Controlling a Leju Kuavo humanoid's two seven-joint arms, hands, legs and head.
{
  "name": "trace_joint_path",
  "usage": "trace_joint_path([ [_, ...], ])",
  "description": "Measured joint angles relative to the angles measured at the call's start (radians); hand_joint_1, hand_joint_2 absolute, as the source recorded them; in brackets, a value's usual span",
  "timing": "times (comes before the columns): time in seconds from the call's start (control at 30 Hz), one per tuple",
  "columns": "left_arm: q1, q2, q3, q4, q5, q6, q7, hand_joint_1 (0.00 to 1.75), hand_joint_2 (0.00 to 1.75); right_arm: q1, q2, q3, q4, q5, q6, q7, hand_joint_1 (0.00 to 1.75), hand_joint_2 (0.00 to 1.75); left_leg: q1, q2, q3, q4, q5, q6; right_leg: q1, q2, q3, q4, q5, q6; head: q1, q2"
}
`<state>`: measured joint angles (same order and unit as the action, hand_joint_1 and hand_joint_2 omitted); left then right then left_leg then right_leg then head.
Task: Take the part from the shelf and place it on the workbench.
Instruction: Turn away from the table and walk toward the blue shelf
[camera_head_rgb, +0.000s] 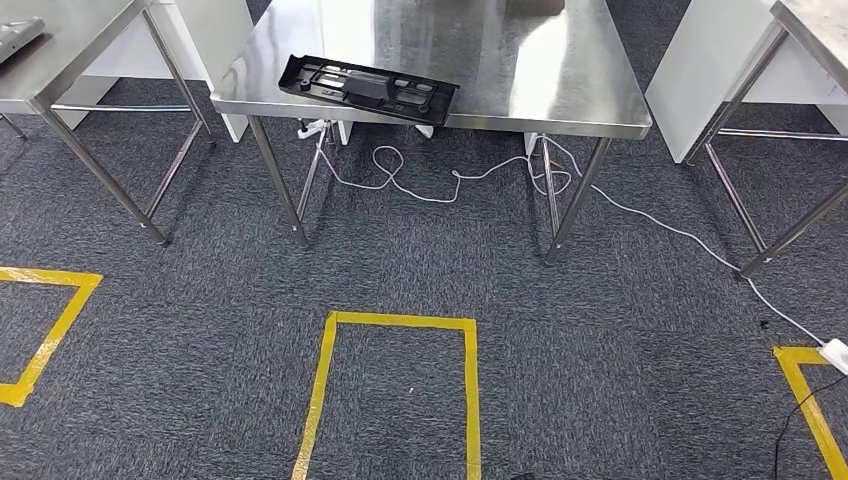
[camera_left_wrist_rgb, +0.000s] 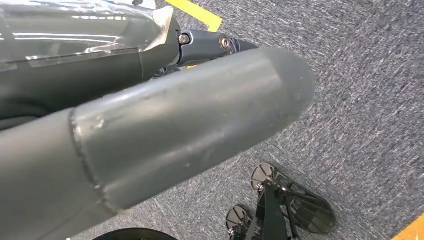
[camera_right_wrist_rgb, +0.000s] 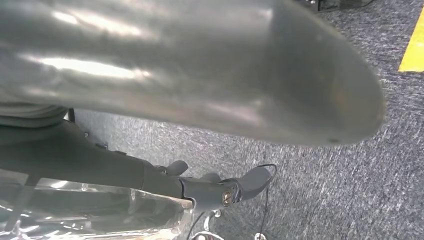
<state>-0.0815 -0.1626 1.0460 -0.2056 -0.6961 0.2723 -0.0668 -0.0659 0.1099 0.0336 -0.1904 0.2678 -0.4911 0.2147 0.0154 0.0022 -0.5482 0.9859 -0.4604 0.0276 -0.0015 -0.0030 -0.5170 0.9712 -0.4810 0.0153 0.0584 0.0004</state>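
A flat black plastic part (camera_head_rgb: 368, 88) lies on the steel workbench (camera_head_rgb: 560, 70), close to its front left edge and slightly overhanging it. Both arms hang down over the grey carpet. My left hand (camera_left_wrist_rgb: 150, 115) shows its thick grey thumb and dark fingers (camera_left_wrist_rgb: 210, 42) spread apart, with nothing between them. My right hand (camera_right_wrist_rgb: 190, 100) hangs the same way, its thumb large in front and its dark fingers (camera_right_wrist_rgb: 235, 187) apart from it, holding nothing.
Steel tables stand at the left (camera_head_rgb: 60, 60) and the right (camera_head_rgb: 810, 30) of the workbench. A white cable (camera_head_rgb: 450, 180) trails under the bench to a power strip (camera_head_rgb: 835, 352). Yellow tape boxes (camera_head_rgb: 395, 325) mark the carpet in front.
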Motion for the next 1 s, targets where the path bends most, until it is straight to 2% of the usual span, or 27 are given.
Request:
trace_joint_path([
  [0.17,0.003,0.000,0.000,0.000,-0.004,0.000,0.003,0.00,0.00,0.004,-0.002,0.000,0.002,0.016,0.000,0.001,0.00,0.00,-0.002,-0.001,-0.007,0.006,0.001,0.007,-0.005,-0.001,-0.002,0.000,0.005,0.001,0.000,0.000],
  [0.23,0.004,-0.001,0.000,0.000,-0.004,0.000,0.003,0.00,0.00,0.004,-0.002,0.000,0.002,0.020,-0.001,0.001,0.00,0.00,0.000,-0.002,-0.002,-0.011,0.011,0.011,-0.003,-0.003,-0.003,0.000,0.005,0.006,0.000,0.000],
  [0.27,0.004,-0.003,0.000,0.000,-0.005,0.000,0.003,0.00,0.00,0.004,-0.003,0.000,0.003,0.020,-0.001,0.001,0.00,0.00,0.003,-0.003,0.002,-0.022,0.019,0.013,-0.002,-0.003,-0.009,0.012,-0.005,0.007,0.000,0.000],
  [0.3,0.004,-0.004,0.000,0.000,-0.005,0.000,0.004,0.00,0.00,0.004,-0.005,0.000,0.003,0.021,-0.002,0.001,0.00,0.00,0.007,-0.004,0.004,-0.033,0.027,0.015,-0.002,-0.002,-0.024,0.044,-0.026,0.007,0.001,0.000],
  [0.37,0.004,-0.006,0.000,0.000,-0.005,0.000,0.004,0.00,0.00,0.005,-0.007,0.000,0.003,0.021,-0.002,0.002,0.00,0.00,0.012,-0.007,-0.001,-0.040,0.036,0.015,-0.009,0.000,-0.079,0.167,-0.092,0.006,0.001,0.000],
  [0.4,0.005,-0.006,0.000,0.001,-0.005,0.000,0.004,0.00,0.00,0.005,-0.009,0.000,0.003,0.021,-0.003,0.002,0.00,0.00,0.013,-0.009,-0.007,-0.039,0.038,0.012,-0.014,0.000,-0.107,0.232,-0.121,0.010,0.002,0.000],
  [0.43,0.007,-0.007,0.000,0.001,-0.005,0.000,0.004,0.00,0.00,0.007,-0.010,0.000,0.004,0.021,-0.003,0.002,0.00,0.00,0.015,-0.013,-0.011,-0.038,0.041,0.008,-0.020,0.000,-0.122,0.273,-0.136,0.017,0.002,0.000],
  [0.47,0.008,-0.007,0.000,0.001,-0.005,0.000,0.005,0.00,0.00,0.008,-0.012,0.000,0.004,0.021,-0.003,0.003,0.00,0.00,0.018,-0.018,-0.016,-0.037,0.044,0.003,-0.026,0.000,-0.117,0.275,-0.134,0.029,0.001,0.000],
  [0.5,0.009,-0.008,0.000,0.001,-0.005,0.000,0.005,0.00,0.00,0.009,-0.013,0.000,0.004,0.021,-0.003,0.003,0.00,0.00,0.023,-0.024,-0.020,-0.033,0.046,-0.003,-0.034,0.001,-0.089,0.230,-0.115,0.044,0.001,0.000],
  [0.53,0.010,-0.009,0.000,0.001,-0.005,0.000,0.006,0.00,0.00,0.010,-0.014,0.000,0.004,0.021,-0.004,0.003,0.00,0.00,0.028,-0.032,-0.025,-0.027,0.046,-0.011,-0.043,0.005,-0.045,0.156,-0.088,0.061,0.002,0.000],
  [0.57,0.010,-0.008,0.000,0.001,-0.005,0.001,0.007,0.00,0.00,0.010,-0.013,0.000,0.004,0.021,-0.004,0.003,0.00,0.00,0.031,-0.039,-0.030,-0.019,0.046,-0.021,-0.046,0.016,-0.008,0.090,-0.068,0.072,0.004,0.000],
  [0.6,0.009,-0.008,0.000,0.000,-0.005,0.001,0.008,0.00,0.00,0.009,-0.012,0.000,0.004,0.021,-0.006,0.003,0.00,0.00,0.032,-0.046,-0.036,-0.010,0.043,-0.032,-0.049,0.024,0.017,0.040,-0.055,0.072,0.005,0.000],
  [0.63,0.009,-0.007,0.000,0.000,-0.005,0.001,0.008,0.00,0.00,0.009,-0.012,0.000,0.004,0.022,-0.007,0.003,0.00,0.00,0.031,-0.051,-0.041,-0.003,0.042,-0.041,-0.049,0.031,0.027,0.018,-0.050,0.064,0.006,0.000],
  [0.7,0.012,-0.007,0.000,0.001,-0.006,0.002,0.009,0.00,0.00,0.010,-0.011,0.000,0.005,0.025,-0.011,0.005,0.00,0.00,0.032,-0.060,-0.044,-0.001,0.044,-0.053,-0.043,0.026,0.023,0.023,-0.051,0.035,0.004,0.000],
  [0.77,0.015,-0.007,0.000,0.001,-0.006,0.002,0.010,0.00,0.00,0.010,-0.011,0.000,0.005,0.027,-0.012,0.006,0.00,0.00,0.038,-0.054,-0.050,0.011,0.036,-0.058,-0.039,0.014,0.021,0.027,-0.046,0.015,0.000,0.000],
  [0.8,0.016,-0.008,0.000,0.002,-0.006,0.002,0.010,0.00,0.00,0.010,-0.012,0.000,0.005,0.028,-0.012,0.007,0.00,0.00,0.040,-0.042,-0.064,0.043,0.012,-0.057,-0.037,0.008,0.020,0.027,-0.043,0.007,-0.001,0.000],
  [0.83,0.015,-0.008,0.000,0.002,-0.006,0.002,0.010,0.00,0.00,0.010,-0.012,0.000,0.005,0.028,-0.013,0.007,0.00,0.00,0.038,-0.028,-0.089,0.097,-0.024,-0.055,-0.033,0.001,0.018,0.027,-0.039,0.000,-0.003,0.000],
  [0.9,0.014,-0.008,0.000,0.002,-0.007,0.002,0.010,0.00,0.00,0.013,-0.012,0.000,0.006,0.029,-0.013,0.008,0.00,0.00,0.031,-0.009,-0.151,0.244,-0.102,-0.048,-0.020,-0.015,0.013,0.028,-0.035,-0.008,-0.004,0.000],
  [0.93,0.015,-0.008,0.000,0.002,-0.007,0.002,0.010,0.00,0.00,0.015,-0.012,0.000,0.006,0.028,-0.014,0.010,0.00,0.00,0.027,-0.006,-0.172,0.298,-0.122,-0.043,-0.013,-0.024,0.011,0.028,-0.034,-0.010,-0.004,0.000],
  [0.97,0.016,-0.008,0.000,0.002,-0.008,0.002,0.010,0.00,0.00,0.016,-0.012,0.000,0.006,0.027,-0.014,0.011,0.00,0.00,0.023,-0.005,-0.175,0.316,-0.123,-0.035,-0.007,-0.032,0.010,0.028,-0.034,-0.011,-0.004,0.000],
  [1.0,0.017,-0.009,0.000,0.002,-0.010,0.002,0.010,0.00,0.00,0.016,-0.012,0.000,0.007,0.026,-0.014,0.012,0.00,0.00,0.016,-0.004,-0.156,0.294,-0.106,-0.023,-0.001,-0.040,0.010,0.028,-0.035,-0.012,-0.004,0.000],
])
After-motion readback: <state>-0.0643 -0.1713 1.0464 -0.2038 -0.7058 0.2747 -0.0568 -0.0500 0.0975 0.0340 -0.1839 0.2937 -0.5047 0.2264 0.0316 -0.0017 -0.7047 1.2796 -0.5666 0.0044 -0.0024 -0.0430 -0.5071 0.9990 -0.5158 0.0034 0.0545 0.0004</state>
